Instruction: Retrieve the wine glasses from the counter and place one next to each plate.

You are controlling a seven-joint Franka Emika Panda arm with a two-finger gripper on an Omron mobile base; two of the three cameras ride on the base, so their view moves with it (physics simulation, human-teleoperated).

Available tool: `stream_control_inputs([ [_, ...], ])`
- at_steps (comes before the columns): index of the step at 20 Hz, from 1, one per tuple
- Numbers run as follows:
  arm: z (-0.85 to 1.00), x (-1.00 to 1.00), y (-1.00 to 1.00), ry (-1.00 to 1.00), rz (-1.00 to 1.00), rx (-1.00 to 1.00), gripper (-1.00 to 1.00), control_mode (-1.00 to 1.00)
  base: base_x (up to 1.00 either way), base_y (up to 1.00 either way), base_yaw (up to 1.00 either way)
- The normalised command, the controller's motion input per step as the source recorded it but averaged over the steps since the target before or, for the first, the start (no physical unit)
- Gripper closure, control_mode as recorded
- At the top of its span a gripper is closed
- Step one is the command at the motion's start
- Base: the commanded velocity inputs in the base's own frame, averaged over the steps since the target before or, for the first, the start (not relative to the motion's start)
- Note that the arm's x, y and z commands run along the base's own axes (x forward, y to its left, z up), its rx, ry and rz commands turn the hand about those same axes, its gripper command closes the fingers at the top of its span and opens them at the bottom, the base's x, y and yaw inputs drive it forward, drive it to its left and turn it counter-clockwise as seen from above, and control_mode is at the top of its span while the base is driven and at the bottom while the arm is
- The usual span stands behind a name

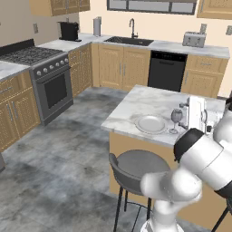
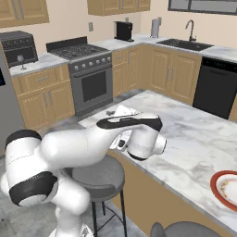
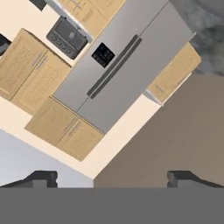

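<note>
A wine glass (image 1: 176, 119) stands upright on the marble island, just right of the pale grey-white plate (image 1: 151, 123). My gripper (image 1: 196, 117) hovers immediately right of that glass, open and holding nothing. In the hand view its fingertips (image 3: 44, 177) stand wide apart with nothing between them. The second wine glass (image 2: 20, 59) stands on the short counter (image 2: 44, 61) beside the microwave, far left. The red-rimmed plate (image 2: 226, 188) lies at the island's near right edge. My forearm hides most of the gripper (image 2: 120, 140) in the right base view.
A grey stool (image 1: 135, 166) stands under the island's near edge, another stool (image 2: 99, 176) beneath my arm. Stove (image 1: 50, 77), sink (image 1: 130, 41), dishwasher (image 1: 166, 70) and toaster (image 1: 194, 40) line the far walls. The hand view faces a steel fridge (image 3: 118, 65).
</note>
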Motion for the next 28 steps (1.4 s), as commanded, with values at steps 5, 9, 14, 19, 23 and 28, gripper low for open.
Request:
stream_control_inputs([
  [5, 0.5, -0.48, 0.87, -0.24, 0.04, 0.0, -1.0, -1.0, 0.0, 0.0, 0.0],
  [9, 0.0, 0.0, 0.0, 0.0, 0.0, 0.0, -1.0, 1.0, -0.92, 0.97, 0.14],
  [14, 0.0, 0.0, 0.0, 0.0, 0.0, 0.0, -1.0, 1.0, -0.61, 1.0, 0.14],
  [19, 0.0, 0.0, 0.0, 0.0, 0.0, 0.0, -1.0, 1.0, -0.25, 1.0, 0.09],
  [23, 0.0, 0.0, 0.0, 0.0, 0.0, 0.0, -1.0, 1.0, -0.16, 1.0, 0.19],
  [28, 0.0, 0.0, 0.0, 0.0, 0.0, 0.0, -1.0, 1.0, 0.66, 1.0, 0.26],
])
